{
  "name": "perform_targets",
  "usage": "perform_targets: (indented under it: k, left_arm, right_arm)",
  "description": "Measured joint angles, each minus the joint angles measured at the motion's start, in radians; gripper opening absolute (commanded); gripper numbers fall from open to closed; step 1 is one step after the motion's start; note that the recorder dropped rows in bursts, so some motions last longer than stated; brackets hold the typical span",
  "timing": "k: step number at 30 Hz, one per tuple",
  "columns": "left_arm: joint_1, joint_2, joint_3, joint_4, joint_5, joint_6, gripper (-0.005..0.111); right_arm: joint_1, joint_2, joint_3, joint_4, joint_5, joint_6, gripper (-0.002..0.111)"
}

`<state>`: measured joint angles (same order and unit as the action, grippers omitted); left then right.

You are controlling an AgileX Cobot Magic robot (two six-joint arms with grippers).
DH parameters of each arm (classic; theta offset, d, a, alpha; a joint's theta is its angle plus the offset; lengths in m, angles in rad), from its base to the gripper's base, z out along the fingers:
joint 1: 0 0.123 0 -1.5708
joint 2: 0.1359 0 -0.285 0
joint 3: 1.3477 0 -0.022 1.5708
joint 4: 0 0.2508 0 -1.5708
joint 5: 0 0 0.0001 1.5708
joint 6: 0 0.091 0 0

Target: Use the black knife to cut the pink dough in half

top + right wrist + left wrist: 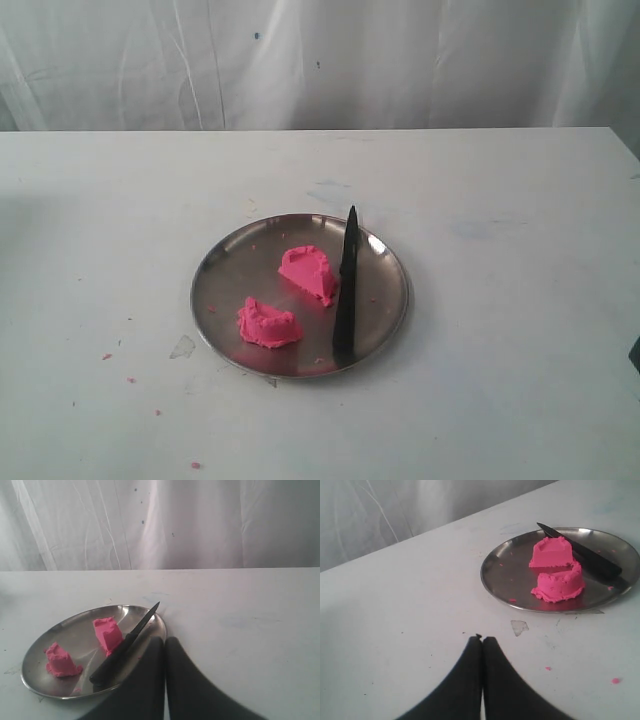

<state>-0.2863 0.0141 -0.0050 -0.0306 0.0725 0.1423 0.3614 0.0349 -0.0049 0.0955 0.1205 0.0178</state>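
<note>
Pincers, left point(481, 639) and right point(165, 641), are closed empty; dough point(309, 272) is already halved, knife point(346, 290) laid at the plate's point(230, 262) 3 o'clock.

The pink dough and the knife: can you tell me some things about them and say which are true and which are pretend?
1. The pink dough is in two lumps, the other one here. True.
2. The black knife lies on the white table beside the plate. False: it lies across the steel plate, its tip just over the rim.
3. A gripper is holding the knife. False: the left gripper and the right gripper are both shut on nothing, away from the knife.
4. Tiny pink crumbs lie on the table. True.
5. The two lumps are stacked on top of each other. False: they sit apart on the plate.
</note>
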Motion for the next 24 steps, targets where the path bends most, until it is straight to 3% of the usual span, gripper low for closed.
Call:
perform_targets:
  k: [24]
  left_arm:
    - [0.012, -0.021, 0.002, 0.022, 0.000, 0.000, 0.000]
  right_arm:
    - [0.000, 0.000, 0.000, 0.000, 0.000, 0.002, 0.000]
